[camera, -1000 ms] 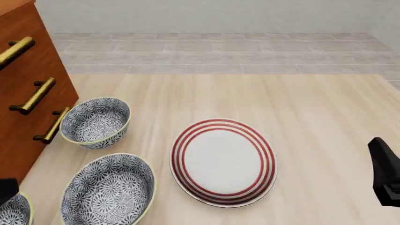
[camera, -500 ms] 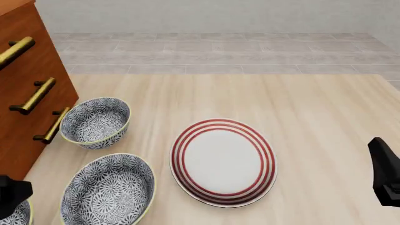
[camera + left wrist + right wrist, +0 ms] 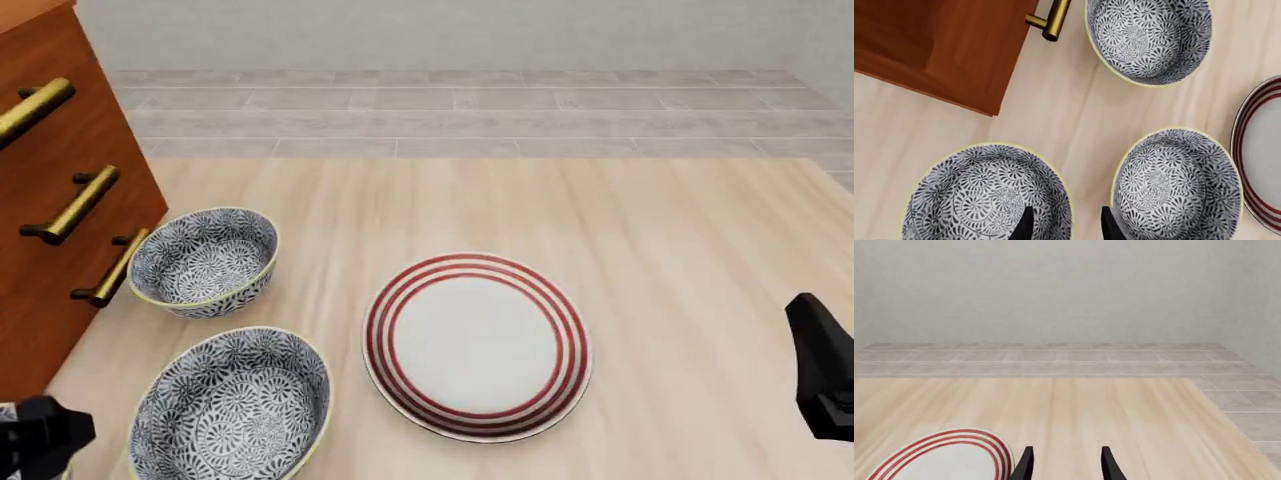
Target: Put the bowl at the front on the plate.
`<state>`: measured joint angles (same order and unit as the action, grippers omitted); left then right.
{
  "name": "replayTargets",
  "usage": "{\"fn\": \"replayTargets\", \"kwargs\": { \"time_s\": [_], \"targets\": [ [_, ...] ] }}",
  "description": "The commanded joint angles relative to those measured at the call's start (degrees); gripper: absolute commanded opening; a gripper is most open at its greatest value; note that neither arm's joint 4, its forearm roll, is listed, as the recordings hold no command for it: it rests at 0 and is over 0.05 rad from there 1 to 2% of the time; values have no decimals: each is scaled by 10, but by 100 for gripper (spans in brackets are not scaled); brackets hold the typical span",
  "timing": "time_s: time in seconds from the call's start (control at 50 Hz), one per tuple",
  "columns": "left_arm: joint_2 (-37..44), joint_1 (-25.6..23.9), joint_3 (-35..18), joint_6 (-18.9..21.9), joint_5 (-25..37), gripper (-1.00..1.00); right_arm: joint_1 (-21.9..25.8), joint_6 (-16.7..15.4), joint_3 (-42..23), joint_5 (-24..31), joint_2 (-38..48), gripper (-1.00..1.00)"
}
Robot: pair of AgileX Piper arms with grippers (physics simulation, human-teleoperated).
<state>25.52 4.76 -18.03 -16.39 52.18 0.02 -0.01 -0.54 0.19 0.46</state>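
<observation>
Three blue-and-white floral bowls stand in a triangle on the table's left side. The bowl at the front (image 3: 981, 195) shows in the left wrist view; in the front view my left arm (image 3: 40, 438) covers it at the bottom left corner. My left gripper (image 3: 1066, 227) is open above that bowl's rim on the side facing the middle bowl (image 3: 1174, 182), one finger over its inside and one outside. The white plate (image 3: 477, 345) with red rings lies empty right of the middle bowl (image 3: 231, 405). My right gripper (image 3: 1066, 465) is open and empty, hovering off the plate's (image 3: 947, 457) right edge.
A wooden cabinet (image 3: 60, 190) with brass handles (image 3: 74, 205) stands at the table's left, close to the back bowl (image 3: 203, 260). The right arm (image 3: 821, 365) hangs at the right edge. Beyond the table's far edge are a tiled floor and a wall.
My left arm has come further into the front view at the bottom left and now covers the front bowl. The right arm, bowls and plate have not moved.
</observation>
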Motion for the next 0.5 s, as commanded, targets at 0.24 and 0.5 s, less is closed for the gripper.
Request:
{"fn": "replayTargets", "kwargs": {
  "time_s": [0.24,0.5],
  "targets": [
    [11,6,54,-12,-34,100,0,0,1,-1,-1,100],
    [20,6,76,-19,-54,100,0,0,1,-1,-1,100]
  ]
}}
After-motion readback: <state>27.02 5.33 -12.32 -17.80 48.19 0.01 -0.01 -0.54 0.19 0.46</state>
